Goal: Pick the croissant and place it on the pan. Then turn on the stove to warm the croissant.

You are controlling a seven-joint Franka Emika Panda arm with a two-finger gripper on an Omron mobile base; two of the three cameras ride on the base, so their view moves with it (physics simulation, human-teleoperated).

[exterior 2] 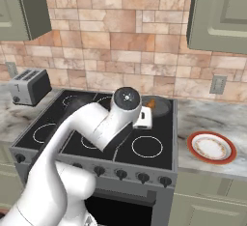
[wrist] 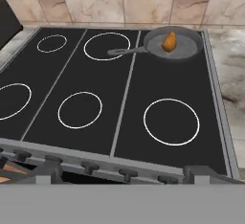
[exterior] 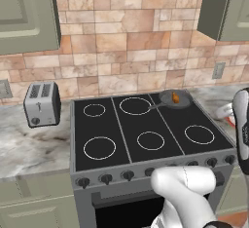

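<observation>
Hand view puts the row of dark knobs [wrist: 91, 166] nearest me, along the front edge of the stove [wrist: 119, 108], with the gripper hovering just above and in front of them. I can't tell whether its fingers are open or closed; the tips are hardly visible at the bottom, though it appears to carry nothing. Beyond lie the white burner rings, none glowing as far as I can see. At the far right corner sits the pan [wrist: 184, 50], the croissant [wrist: 169, 41] resting inside it. So placing is done, I judge; turning the right knob remains.
</observation>
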